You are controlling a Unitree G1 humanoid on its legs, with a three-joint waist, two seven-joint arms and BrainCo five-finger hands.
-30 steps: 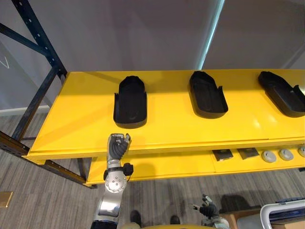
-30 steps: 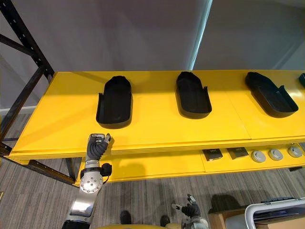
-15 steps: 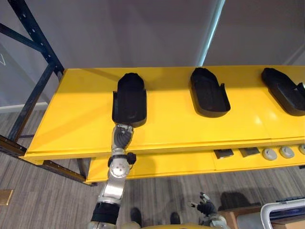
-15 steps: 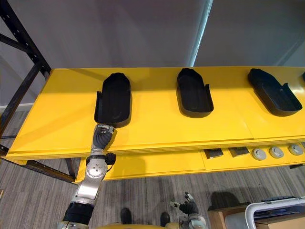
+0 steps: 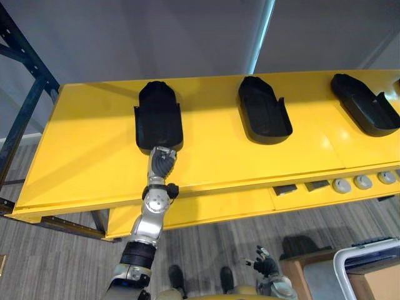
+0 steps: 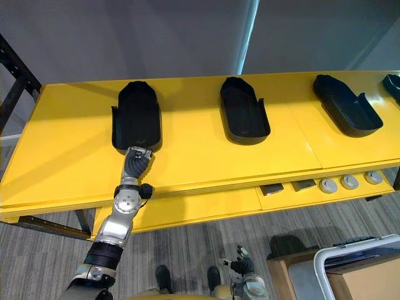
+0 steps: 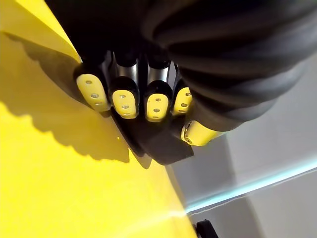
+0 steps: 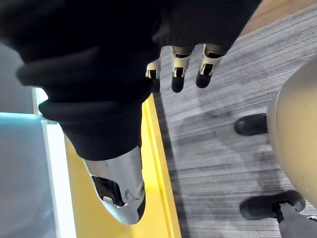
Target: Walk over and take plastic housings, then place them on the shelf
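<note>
Three matte black plastic housings lie apart in a row on the yellow shelf point(image 5: 81, 150). Each is a long shallow shell, tapered at its far end, with raised side walls and a rounded, walled end towards the robot. The left housing point(image 5: 159, 112) lies lengthwise near the shelf's left part, and its near end is up against the left hand's closed fingers. The middle housing point(image 5: 264, 111) and the right housing point(image 5: 364, 106) lie untouched, both slightly angled. The edge of a fourth dark shell point(image 6: 394, 86) shows at the far right.

The left arm reaches up from below the shelf's front edge, nearly straight, with its silver forearm over the lower tier point(image 5: 212, 209). The ribbed wrist cover sits just in front of the housing. In the left wrist view the fingers point(image 7: 124, 96) are together in a tight row, curled in against the housing's near end, and the thumb point(image 7: 195, 133) is tucked against the same dark edge.

The shelf top is smooth, glossy painted metal crossed by thin seams. The lower tier is the same yellow and carries two dark square parts point(image 5: 285, 189) and three round grey discs point(image 5: 362, 182). A dark steel upright point(image 5: 22, 94) stands at the left.

The right hand point(image 5: 266, 267) hangs low over the grey plank floor point(image 5: 62, 262), well away from the shelf. Its fingers point(image 8: 178, 69) are relaxed, slightly apart and hold nothing.
</note>
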